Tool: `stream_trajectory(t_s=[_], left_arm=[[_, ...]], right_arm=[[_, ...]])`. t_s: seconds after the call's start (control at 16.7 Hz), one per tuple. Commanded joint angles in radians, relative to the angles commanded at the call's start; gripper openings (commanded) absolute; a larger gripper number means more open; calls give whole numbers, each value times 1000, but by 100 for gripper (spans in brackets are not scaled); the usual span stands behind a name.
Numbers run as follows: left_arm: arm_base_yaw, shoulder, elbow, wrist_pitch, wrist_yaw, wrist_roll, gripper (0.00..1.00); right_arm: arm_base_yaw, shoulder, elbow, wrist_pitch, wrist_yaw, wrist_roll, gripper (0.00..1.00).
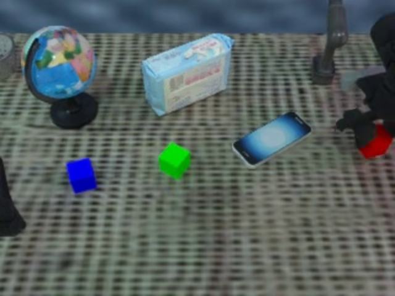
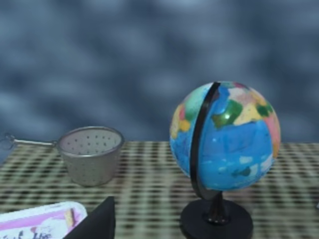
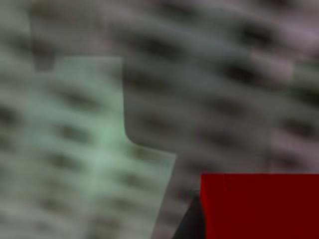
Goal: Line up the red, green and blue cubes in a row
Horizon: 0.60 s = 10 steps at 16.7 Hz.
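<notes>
The red cube (image 1: 378, 143) lies at the table's far right, partly under my right gripper (image 1: 361, 126), which hangs low right over it. In the right wrist view the red cube (image 3: 259, 206) fills one corner, with a dark part of the gripper against its side. The green cube (image 1: 174, 160) rests near the table's middle. The blue cube (image 1: 81, 175) sits to its left, a little nearer the front. My left gripper (image 1: 7, 216) is parked at the left edge, open, with one finger (image 2: 99, 221) showing and nothing between the jaws.
A smartphone (image 1: 272, 138) lies between the green and red cubes. Behind stand a white wrapped pack (image 1: 187, 73), a globe (image 1: 59, 68) at back left, and a grey stand (image 1: 330, 43) at back right. A metal strainer (image 2: 90, 154) sits beyond the globe.
</notes>
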Motion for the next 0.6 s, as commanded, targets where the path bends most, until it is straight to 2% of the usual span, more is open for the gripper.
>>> stream_trajectory(t_s=[0.24,0.6], left_arm=[[0,0,0,0,0,0,100],[0,0,0,0,0,0,100]], right_arm=[[4,-55,75,-138,0,0,0],[1,-61,83,-150,0,3,0]])
